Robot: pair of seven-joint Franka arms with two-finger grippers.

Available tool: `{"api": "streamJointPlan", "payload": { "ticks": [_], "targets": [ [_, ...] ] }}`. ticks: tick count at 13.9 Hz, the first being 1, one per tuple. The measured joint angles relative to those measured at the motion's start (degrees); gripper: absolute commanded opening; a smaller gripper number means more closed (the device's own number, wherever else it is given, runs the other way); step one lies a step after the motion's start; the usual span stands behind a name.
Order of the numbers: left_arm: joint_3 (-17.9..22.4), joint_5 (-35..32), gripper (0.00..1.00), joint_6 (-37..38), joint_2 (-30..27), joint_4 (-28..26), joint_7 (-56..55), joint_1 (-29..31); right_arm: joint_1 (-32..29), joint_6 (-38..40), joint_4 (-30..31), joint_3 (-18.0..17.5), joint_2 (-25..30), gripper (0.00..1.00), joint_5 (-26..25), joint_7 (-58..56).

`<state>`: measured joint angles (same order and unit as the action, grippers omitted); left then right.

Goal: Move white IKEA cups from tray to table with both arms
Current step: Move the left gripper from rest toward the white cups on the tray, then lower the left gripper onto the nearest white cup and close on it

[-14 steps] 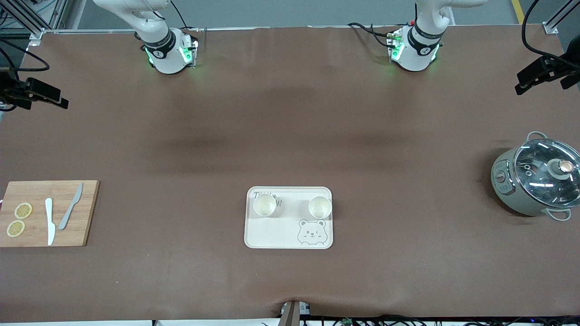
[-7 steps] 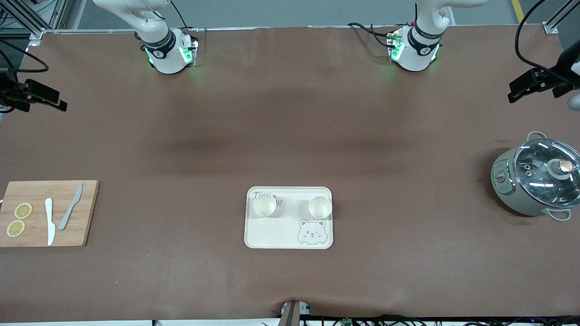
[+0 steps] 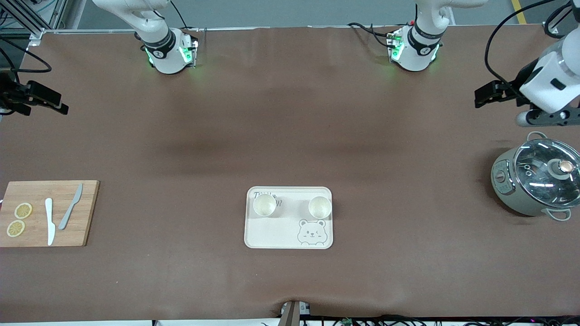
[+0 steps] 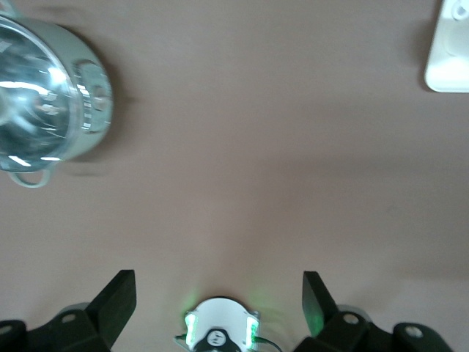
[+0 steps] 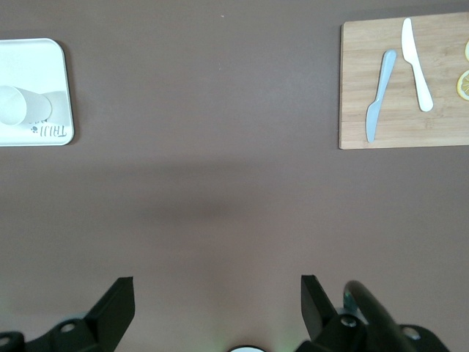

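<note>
Since a second ago, your left arm is swinging in over the pot [image 3: 537, 181] end of the desk [image 3: 290, 136].

Front view: both cups [image 3: 264, 204] [image 3: 320, 206] are standing on the tray [image 3: 276, 235], well apart from either arm.

Left wrist view: left gripper [image 4: 220, 297] jaws are gaping open, empty; the pot and a tray corner show.

Right wrist view: right gripper [image 5: 218, 301] jaws are open, empty; one cup is cut off.

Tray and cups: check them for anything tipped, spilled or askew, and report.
Nothing stands out. Both white cups stand upright and apart on the tray, which lies square on the table. No spill shows. The left gripper and right gripper hang open above bare table, holding nothing.
</note>
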<state>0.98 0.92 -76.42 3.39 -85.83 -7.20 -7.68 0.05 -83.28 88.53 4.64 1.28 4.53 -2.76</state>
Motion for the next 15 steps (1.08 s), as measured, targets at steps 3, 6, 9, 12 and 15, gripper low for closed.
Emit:
{"api": "streamJointPlan", "payload": {
  "ticks": [3,6,9,12,15],
  "targets": [
    [-1.45,3.13,1.0,-5.1,2.52,-3.08,-4.28,-0.74,0.25,-0.03,-0.2,0.1,-0.01,1.0,-0.01,0.0],
    [-4.96,3.42,1.0,-17.02,4.26,-10.51,-12.25,-3.14,0.71,-0.03,-0.21,0.14,-0.02,1.0,-0.02,0.0],
    [-6.36,3.36,1.0,-28.5,8.06,-16.1,-22.1,-8.62,0.83,-0.02,-0.22,0.29,-0.04,1.0,-0.02,0.0],
    [-6.5,2.4,1.0,-38.86,13.84,-16.63,-31.48,-13.81,0.87,0.18,-0.12,0.45,-0.2,1.0,-0.02,0.0],
    [-6.52,2.36,1.0,-49.35,18.76,-16.33,-36.1,-15.51,0.99,0.33,0.79,0.51,-0.58,1.0,-0.02,0.0]
  ]
}}
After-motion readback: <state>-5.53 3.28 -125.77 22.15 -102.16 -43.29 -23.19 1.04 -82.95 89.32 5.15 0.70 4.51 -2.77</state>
